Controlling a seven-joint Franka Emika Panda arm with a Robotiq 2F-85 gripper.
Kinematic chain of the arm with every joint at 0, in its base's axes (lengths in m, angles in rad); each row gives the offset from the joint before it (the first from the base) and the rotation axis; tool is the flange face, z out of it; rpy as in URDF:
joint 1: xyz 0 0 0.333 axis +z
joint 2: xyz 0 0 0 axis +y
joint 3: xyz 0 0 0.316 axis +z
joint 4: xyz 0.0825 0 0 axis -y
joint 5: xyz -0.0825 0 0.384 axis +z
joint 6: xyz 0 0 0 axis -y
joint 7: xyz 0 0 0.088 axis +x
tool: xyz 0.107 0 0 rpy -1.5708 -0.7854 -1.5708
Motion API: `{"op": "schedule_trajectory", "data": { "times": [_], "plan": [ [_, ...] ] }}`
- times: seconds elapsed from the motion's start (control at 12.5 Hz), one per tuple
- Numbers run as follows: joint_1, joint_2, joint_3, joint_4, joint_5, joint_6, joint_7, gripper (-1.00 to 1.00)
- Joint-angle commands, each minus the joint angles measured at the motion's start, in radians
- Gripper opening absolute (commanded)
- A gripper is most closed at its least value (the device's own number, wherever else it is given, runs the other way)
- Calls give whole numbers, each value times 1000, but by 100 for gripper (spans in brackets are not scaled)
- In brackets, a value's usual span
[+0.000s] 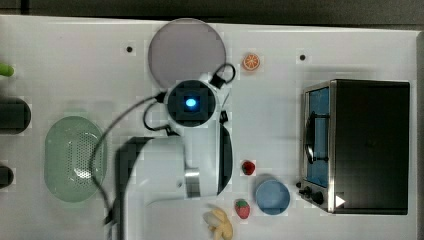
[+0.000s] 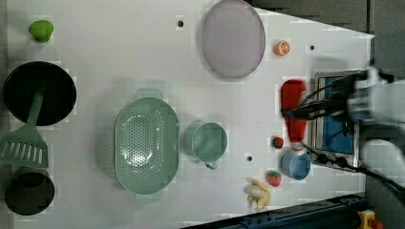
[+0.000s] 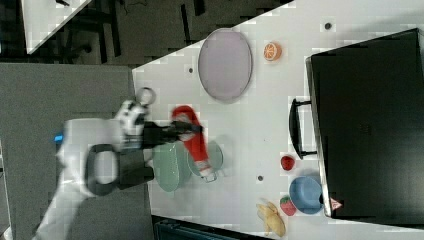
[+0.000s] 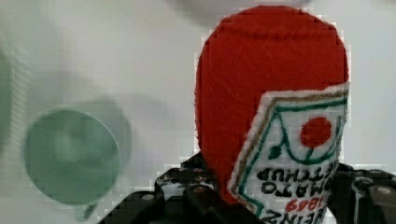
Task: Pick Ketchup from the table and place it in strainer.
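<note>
White table (image 2: 119, 62), strainer (image 2: 145, 145), plate (image 2: 232, 38), toaster oven (image 1: 367, 145)

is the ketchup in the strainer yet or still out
Out. The ketchup is shut in the gripper, held in the air, while the strainer sits empty on the table in the left view.

We see a grey plate (image 2: 232, 38), a green cup (image 2: 208, 141), a blue bowl (image 2: 294, 165), two strawberries (image 2: 273, 178) and a banana (image 2: 258, 193).

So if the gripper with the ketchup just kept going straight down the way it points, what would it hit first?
Probably the round green cup or the bare table beside it. The gripper, shut on the ketchup, looks down near that cup, not over the strainer; depth is unclear.
</note>
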Motion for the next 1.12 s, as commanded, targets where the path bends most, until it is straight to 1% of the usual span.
{"op": "schedule_trajectory", "data": {
  "times": [0.08, 0.32, 0.56, 0.88, 1.12],
  "plan": [
    [43, -35, 88, 84, 15, -92, 81, 21],
    [64, -26, 206, 95, 19, -102, 370, 21],
    [80, 30, 332, 102, 21, -70, 651, 21],
    [99, 171, 464, 104, 16, 106, 909, 21],
    [132, 292, 488, 104, -25, 202, 989, 21]
  ]
}}
